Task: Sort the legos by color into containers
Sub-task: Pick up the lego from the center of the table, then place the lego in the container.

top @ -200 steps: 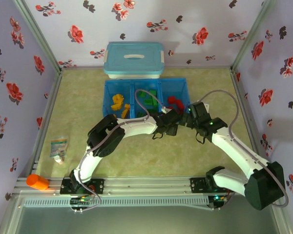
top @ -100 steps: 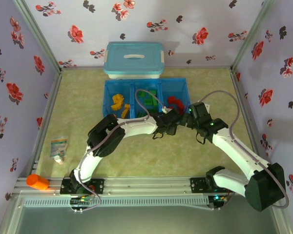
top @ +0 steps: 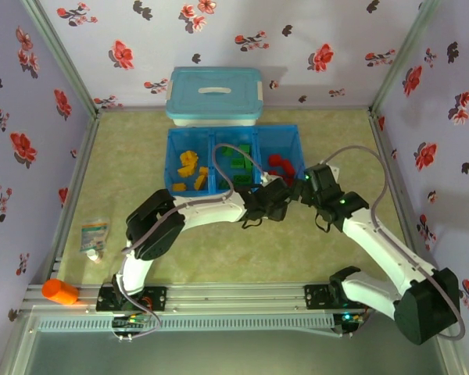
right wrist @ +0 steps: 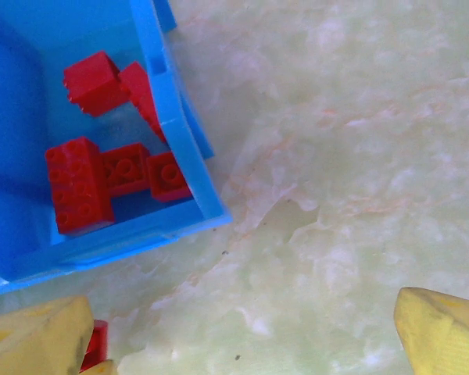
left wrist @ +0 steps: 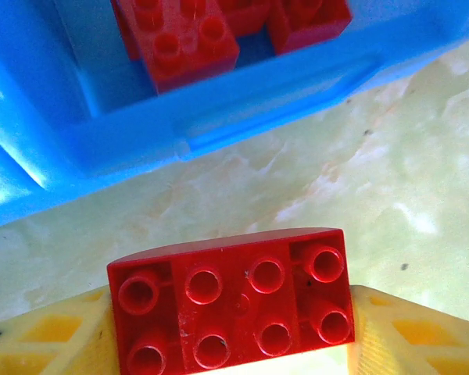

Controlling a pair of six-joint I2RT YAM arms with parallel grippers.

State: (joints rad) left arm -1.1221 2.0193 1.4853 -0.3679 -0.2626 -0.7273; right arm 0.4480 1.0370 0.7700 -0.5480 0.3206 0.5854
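Blue three-compartment tray (top: 170, 156), contents sorted by colour.
Yellow bricks (top: 189, 164) lie in the left compartment, green bricks (top: 238, 160) in the middle, red bricks (top: 280, 166) in the right; one red eight-stud brick (left wrist: 230, 308) is held by the left gripper outside, near the tray's wall.

Left wrist view: red brick (left wrist: 230, 308) cut by bottom edge. Left gripper (left wrist: 230, 344) fingers (left wrist: 47, 340) cut at bottom corners. Tray (left wrist: 219, 117) runs off top and left. Bricks in tray (left wrist: 186, 43) cut by top edge, count unclear.

Right wrist view: right gripper (right wrist: 242, 336) fingers (right wrist: 35, 336) cut at bottom corners. Red bit (right wrist: 96, 342) mostly hidden behind left finger, shape unclear.

Top view: packet (top: 94, 235) too small to read.
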